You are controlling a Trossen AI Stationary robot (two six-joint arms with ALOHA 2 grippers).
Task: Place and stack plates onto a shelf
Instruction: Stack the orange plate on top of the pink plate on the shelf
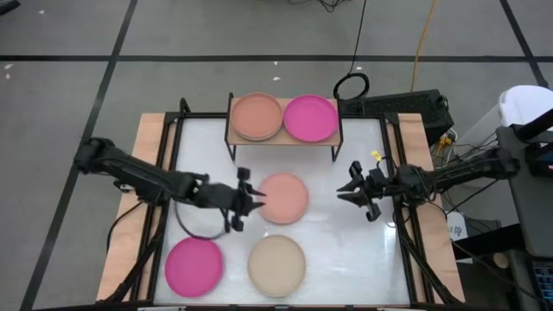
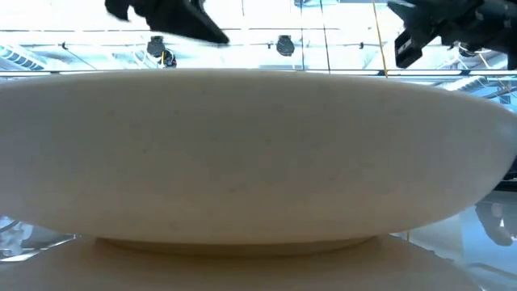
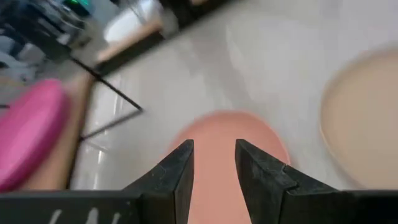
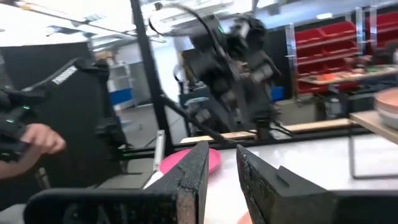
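The shelf (image 1: 285, 142) stands at the table's far edge. It carries a peach plate (image 1: 256, 117) and a magenta plate (image 1: 310, 117) side by side. Three plates lie flat on the table: a pink one (image 1: 285, 197) in the middle, a magenta one (image 1: 193, 266) and a beige one (image 1: 276, 264) near the front. My left gripper (image 1: 257, 200) is in the air well above the pink plate's left rim; in the left wrist view the gripper (image 3: 214, 146) stands narrowly open, the plate (image 3: 214, 134) showing between its fingers. My right gripper (image 1: 346, 194) (image 4: 222, 149) is open in the air to the pink plate's right. My left gripper comes at the pink plate's left rim (image 1: 262, 199) slanting down from the table's left. It does not touch the plate. The plate lies flat on the table.
The beige plate (image 2: 258, 153) fills the low view, hiding the table behind it. The white tabletop has raised wooden edges (image 1: 152, 173). A person's hand (image 4: 37, 140) shows beyond the table. Bare table lies between the pink plate and the right gripper.
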